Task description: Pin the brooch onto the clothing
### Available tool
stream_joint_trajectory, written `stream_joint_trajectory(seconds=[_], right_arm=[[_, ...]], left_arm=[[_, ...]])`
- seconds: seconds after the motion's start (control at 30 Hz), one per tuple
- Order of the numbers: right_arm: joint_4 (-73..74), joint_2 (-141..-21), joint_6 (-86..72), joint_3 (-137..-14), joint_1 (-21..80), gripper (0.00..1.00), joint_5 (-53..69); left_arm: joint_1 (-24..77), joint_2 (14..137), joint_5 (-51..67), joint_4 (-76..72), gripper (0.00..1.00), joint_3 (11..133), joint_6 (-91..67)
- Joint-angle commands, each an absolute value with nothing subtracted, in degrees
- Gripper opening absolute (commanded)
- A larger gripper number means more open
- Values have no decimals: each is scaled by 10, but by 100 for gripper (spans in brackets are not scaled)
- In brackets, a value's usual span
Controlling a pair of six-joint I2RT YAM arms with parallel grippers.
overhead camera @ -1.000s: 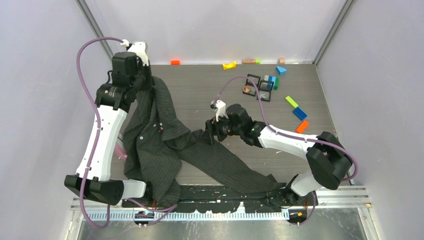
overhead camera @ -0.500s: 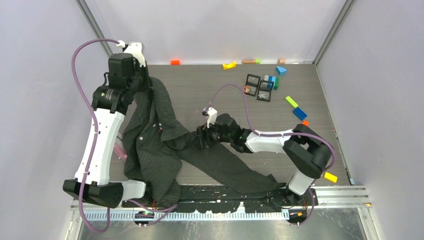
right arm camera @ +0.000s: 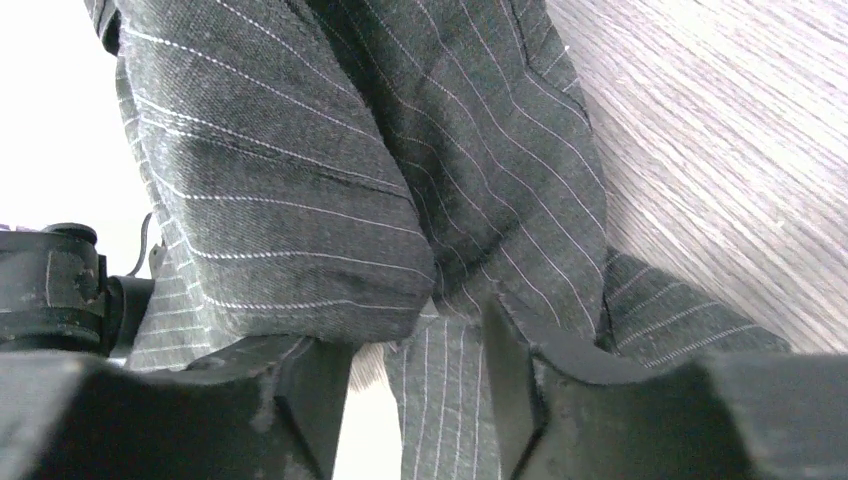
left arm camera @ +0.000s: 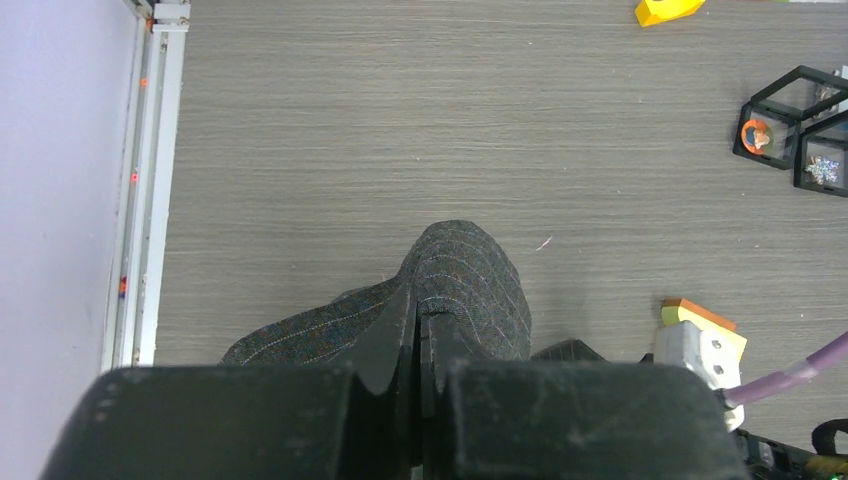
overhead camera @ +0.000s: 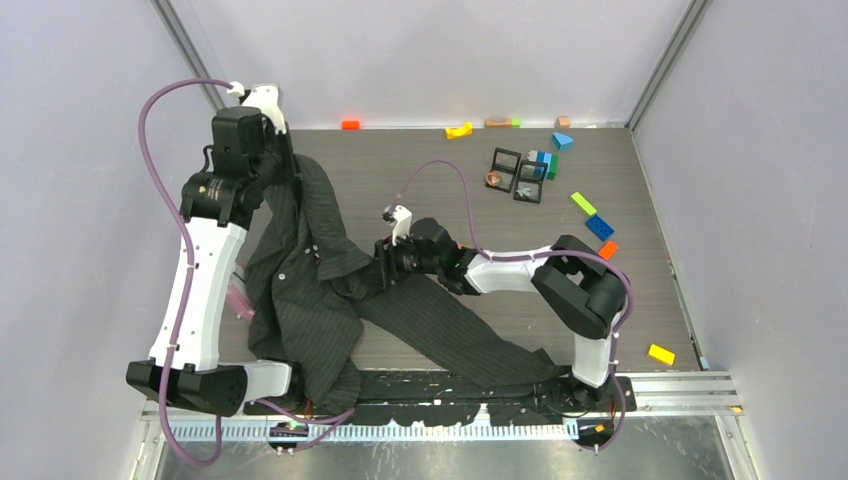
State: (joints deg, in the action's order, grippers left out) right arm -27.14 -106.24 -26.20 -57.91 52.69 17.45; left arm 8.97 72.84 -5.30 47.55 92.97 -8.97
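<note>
Preparation of the clothing (overhead camera: pixel 310 300) is judged to be the step in hand: the garment is being spread, and no brooch has been picked up. The clothing is crumpled between the two arms, one sleeve trailing from its body. The left gripper (left arm camera: pixel 420 325) is pressed together on a fold at the clothing's far end, which is held lifted. The right gripper (right arm camera: pixel 415 380) is set where that sleeve meets the clothing's body. Its jaws are seen apart, straddling a ridge of pinstriped cloth without clamping it. The brooch (left arm camera: pixel 757 133) is judged to be the orange piece in a black frame box (left arm camera: pixel 798 72), well apart from the clothing. Next, a closing on the ridge and a pull away from the left-held fold would be called for, so that a flat panel is offered. Compared with a second earlier, the right gripper has been carried along the sleeve toward the clothing's body and its arm folded tighter. The left-held fold is hardly changed.
</note>
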Motion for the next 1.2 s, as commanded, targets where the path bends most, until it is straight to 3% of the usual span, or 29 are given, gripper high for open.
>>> stream_joint_trajectory(seconds=[0.0,0.13,0.17,0.47,0.67,1.17], right_arm=[[-292,-1080,-260,-625,532,39,162],[-198,-1052,-212,-656,531,3,91],[-182,-1035,-190,-662,531,2,57],[-1,-837,-93,-693,478,1,-84],[119,-727,-26,-810,476,1,-226],[205,-630,80,-1097,477,1,-171]], left_arm=[[84,703,-46,451,0,934,-81],[83,692,-62,452,0,932,-63],[82,687,-64,449,0,930,-57],[82,589,-62,405,0,898,29],[82,555,-6,423,0,936,62],[82,579,215,471,0,1201,-21]])
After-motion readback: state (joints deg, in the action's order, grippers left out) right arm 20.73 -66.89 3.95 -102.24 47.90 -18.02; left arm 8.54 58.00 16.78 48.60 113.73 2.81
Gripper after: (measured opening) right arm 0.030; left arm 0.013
